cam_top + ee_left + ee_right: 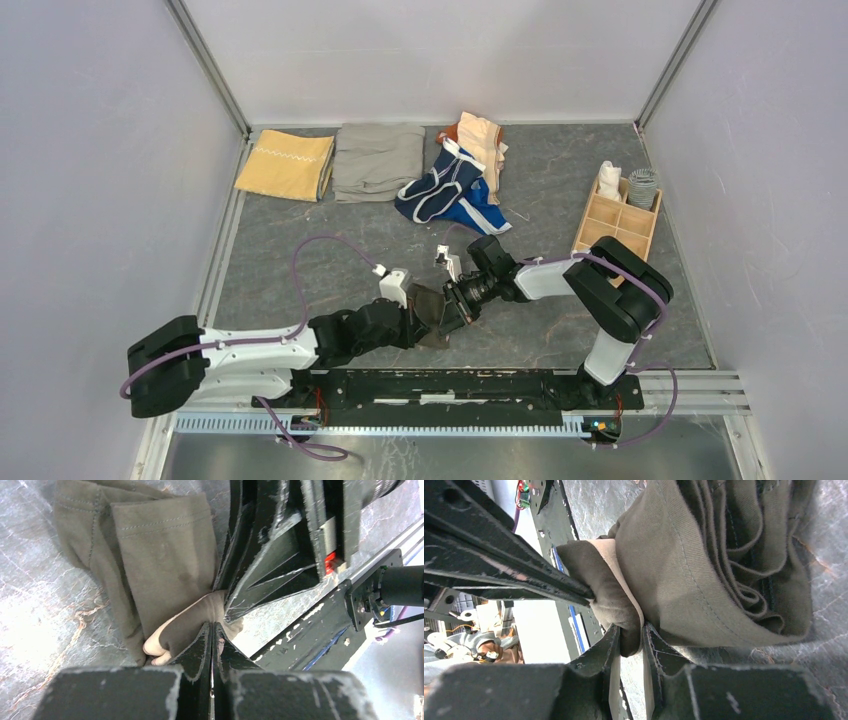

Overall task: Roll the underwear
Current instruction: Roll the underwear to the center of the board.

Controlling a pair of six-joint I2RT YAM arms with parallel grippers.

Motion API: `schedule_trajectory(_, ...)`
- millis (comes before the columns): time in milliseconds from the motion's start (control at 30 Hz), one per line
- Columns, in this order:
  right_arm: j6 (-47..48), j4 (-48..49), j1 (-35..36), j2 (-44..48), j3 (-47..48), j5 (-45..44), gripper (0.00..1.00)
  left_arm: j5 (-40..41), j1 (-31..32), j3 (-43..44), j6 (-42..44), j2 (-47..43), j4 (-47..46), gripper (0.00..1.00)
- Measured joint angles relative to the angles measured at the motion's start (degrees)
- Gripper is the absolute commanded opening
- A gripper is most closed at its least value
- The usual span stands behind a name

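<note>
Task piece: dark briefs [160, 555] of grey-brown cloth with plain stitched hems. They are bunched into loose folds rather than lying flat, and a tan waistband [162, 642] peeks out at the pinched corner.
Where it is: on the bench [300, 290], well to the left of the wooden tray [640, 232] and nearer the arm bases, caught between the two pincer tips.
Left pincer [212, 627]: closed tight with nothing between its fingers, their tips resting against the waistband corner of the dark briefs.
Right pincer [630, 632]: clamped on a thick fold of the same corner. The fingers stand slightly apart with cloth filling the gap.
How they meet: nose to nose, almost touching at the cloth, so each wrist view is half filled by the other's black fingers.
Pile of small pieces: navy briefs [438, 185] with white trim, a bright blue piece [485, 215] and a peach piece [485, 140], heaped together left of the tray toward the back wall.
Folded cloths: grey-khaki cloth [378, 160] further left of the tray, beyond the pile, then the mustard-yellow cloth [285, 165] furthest left. Both lie flat at the back.
In the tray: a white roll [608, 180] and a grey roll [643, 187] stand in its rear compartments.
Crowding: both forearms lie low over the bench and cover most of the dark briefs from above — only a dark edge shows there.
</note>
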State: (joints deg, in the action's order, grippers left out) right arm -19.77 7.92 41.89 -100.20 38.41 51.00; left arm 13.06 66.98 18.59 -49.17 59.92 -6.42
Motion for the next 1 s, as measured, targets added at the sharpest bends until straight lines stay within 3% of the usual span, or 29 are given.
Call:
schedule_trajectory(367,0.0,0.2,0.0,0.0,0.0,-1.0,0.21,1.4,0.0,-4.8,-4.4,1.0,-6.2,0.02)
schedule_trajectory(700,1.3,-0.3,0.3,4.0,-0.7,-5.8,0.32,5.0,0.0,-6.3,-10.8,1.0,-7.7,0.02)
schedule_trajectory(900,5.9,-3.0,0.1,10.1,-1.3,-12.0,0.48,7.5,0.0,-6.7,-13.6,0.7,-6.7,0.02)
schedule_trajectory(1000,8.2,-2.7,0.0,14.3,-3.2,-15.3,0.62,8.0,0.0,-7.0,-15.1,0.7,-6.8,0.02)
